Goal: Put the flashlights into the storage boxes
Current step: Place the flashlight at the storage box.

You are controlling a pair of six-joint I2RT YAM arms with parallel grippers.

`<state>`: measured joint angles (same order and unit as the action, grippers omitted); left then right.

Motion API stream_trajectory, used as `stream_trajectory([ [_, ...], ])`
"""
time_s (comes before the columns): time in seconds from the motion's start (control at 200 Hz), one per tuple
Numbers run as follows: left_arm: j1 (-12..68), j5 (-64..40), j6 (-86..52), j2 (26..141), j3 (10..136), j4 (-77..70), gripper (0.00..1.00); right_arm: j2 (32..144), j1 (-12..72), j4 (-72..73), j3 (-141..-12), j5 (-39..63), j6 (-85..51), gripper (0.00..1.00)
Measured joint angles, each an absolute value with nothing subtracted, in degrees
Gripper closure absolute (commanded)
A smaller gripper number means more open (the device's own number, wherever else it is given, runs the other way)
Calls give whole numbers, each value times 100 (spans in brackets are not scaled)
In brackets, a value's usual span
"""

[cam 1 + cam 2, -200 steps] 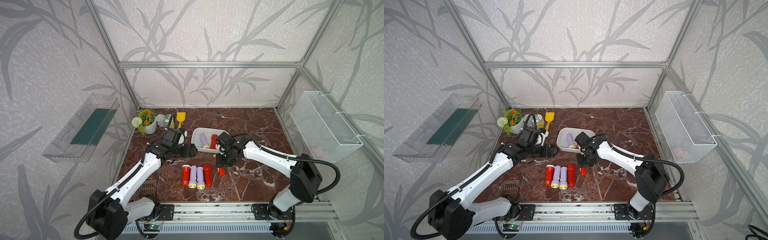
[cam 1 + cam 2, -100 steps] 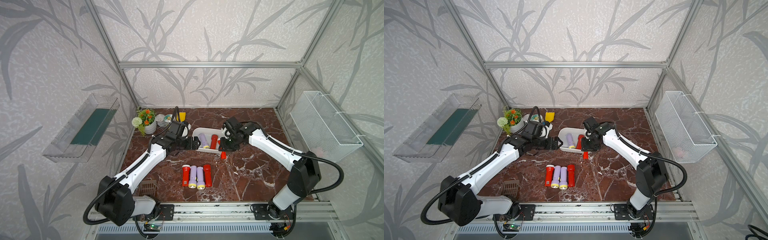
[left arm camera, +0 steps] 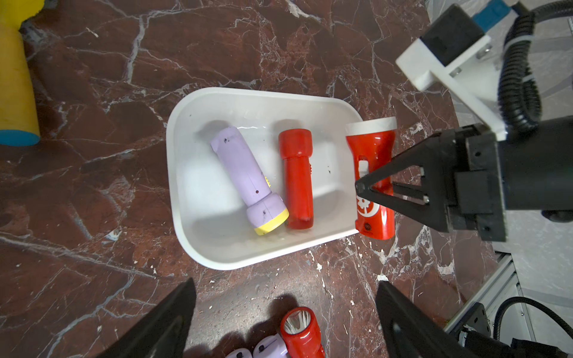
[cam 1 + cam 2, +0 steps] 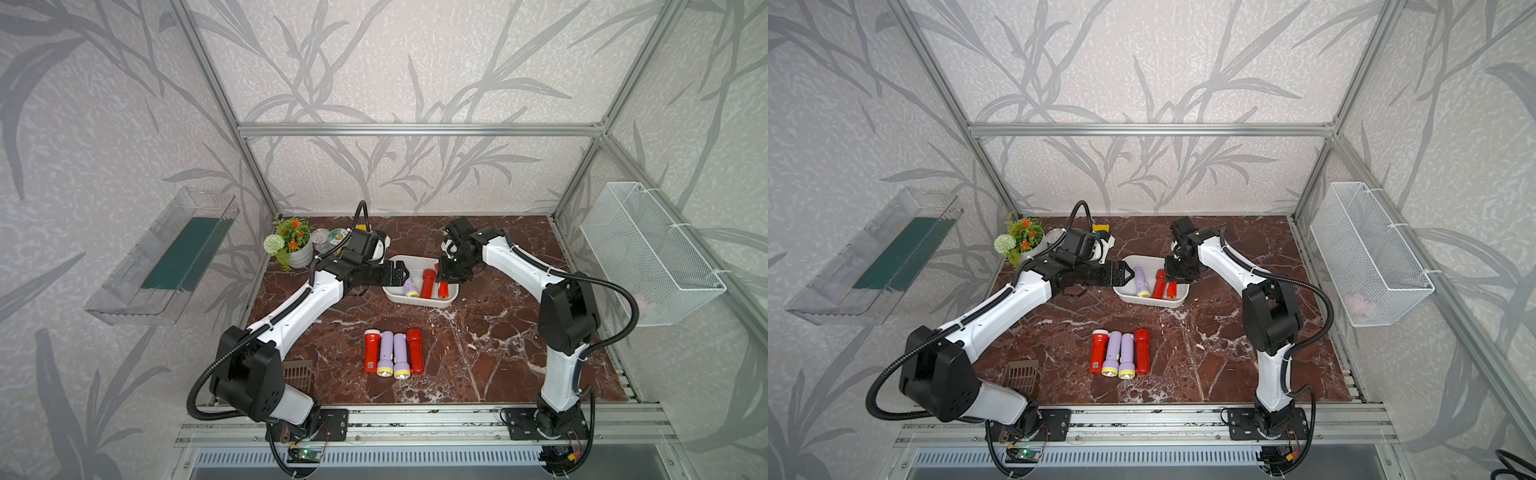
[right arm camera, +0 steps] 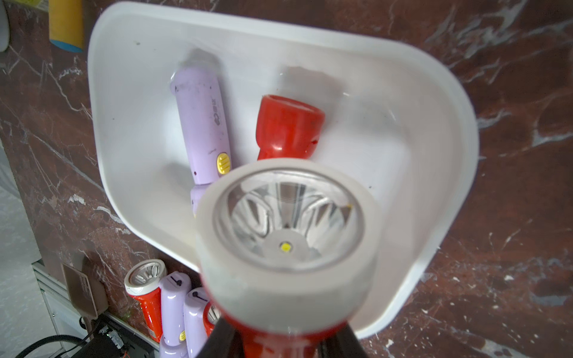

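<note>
- One red flashlight with a white-rimmed head (image 3: pixel 372 173), clamped at mid-body by the right gripper (image 3: pixel 370 189), fingers pressed together on it.
- Hanging over the rim of the white tub (image 3: pixel 173 186), at the tub wall farthest from the lilac flashlight (image 3: pixel 245 173). Seen partly outside that wall in the left wrist view. Cannot tell whether touching the rim or just above it.
- Inside the tub: the lilac flashlight, a little slanted, and a plain red flashlight (image 3: pixel 296 179) just beside it. Bare tub floor left between this red one and the wall under the held one.
- First shift the held flashlight toward the tub's middle, to bring its whole length over that bare strip and not over the rim. Otherwise probably a tip-out or a push on the tub.
- Keep it parallel to the plain red one, head and tail both within the tub walls.
- Lower close to the tub floor before letting go: smooth round plastic, likely to roll or bounce from a high drop.
- Open the fingers only as much as needed, then lift straight up from the tub.
- Left gripper (image 4: pixel 404 274): fingers wide apart, holding nothing, at the tub's opposite side, near the lilac one. Keep it clear, or ready to steady the light tub on the marble tabletop (image 4: pixel 478 353).
- Leave the four more flashlights (image 4: pixel 386 353), in a row well apart from the tub, for later.
</note>
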<state>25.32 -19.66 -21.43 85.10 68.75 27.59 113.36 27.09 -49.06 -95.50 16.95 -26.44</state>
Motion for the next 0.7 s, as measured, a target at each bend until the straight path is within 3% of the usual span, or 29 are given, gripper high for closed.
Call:
stream_trajectory([
  [0.7, 2495, -1966, -2040, 8715, 7078, 2871, 7, 12084, 2451, -4788, -9668, 1782, -2558, 68],
])
